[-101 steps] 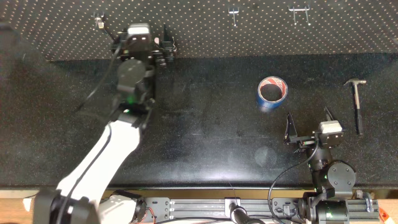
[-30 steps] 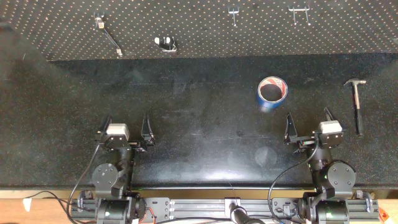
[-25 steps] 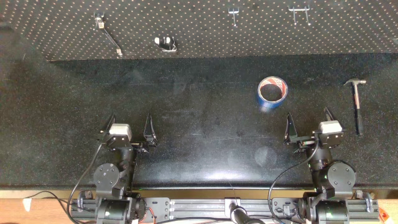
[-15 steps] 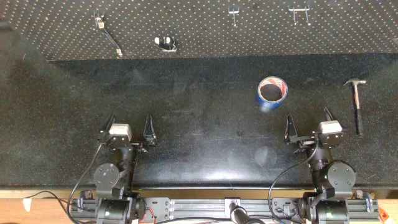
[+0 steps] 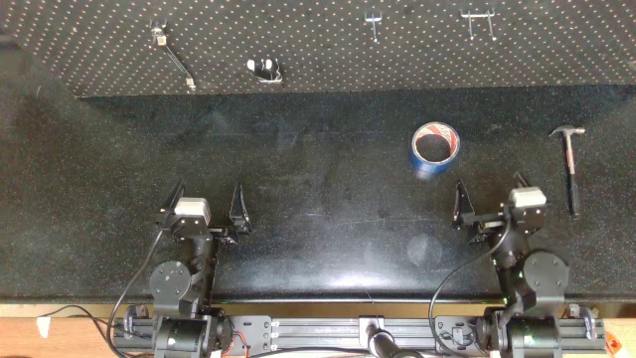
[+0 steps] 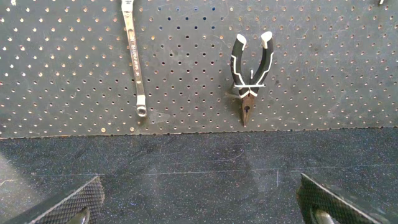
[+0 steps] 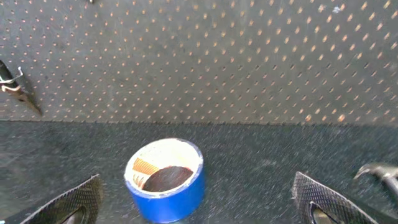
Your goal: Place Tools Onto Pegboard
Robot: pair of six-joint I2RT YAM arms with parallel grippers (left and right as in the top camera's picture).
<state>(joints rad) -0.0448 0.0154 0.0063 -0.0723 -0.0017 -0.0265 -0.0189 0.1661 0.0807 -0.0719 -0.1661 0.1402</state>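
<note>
Black-handled pliers [image 5: 265, 69] [image 6: 249, 71] hang on the pegboard [image 5: 328, 60], and a silver wrench [image 5: 175, 58] [image 6: 134, 56] hangs to their left. On the black mat stands a roll of blue tape [image 5: 435, 147] [image 7: 165, 178]. A hammer [image 5: 569, 167] [image 7: 380, 173] lies at the far right. My left gripper [image 5: 207, 207] [image 6: 199, 208] sits open near the front left, holding nothing. My right gripper [image 5: 490, 202] [image 7: 199, 208] sits open near the front right, just in front of the tape, also holding nothing.
Two bare metal hooks [image 5: 374, 20] [image 5: 479, 18] stick out of the pegboard at the upper right. The black mat [image 5: 328, 179] stretches between the arms and the board.
The left arm has drawn back from the pegboard to the front, leaving the pliers hanging there. In the last half second the right gripper has shifted slightly up and left.
</note>
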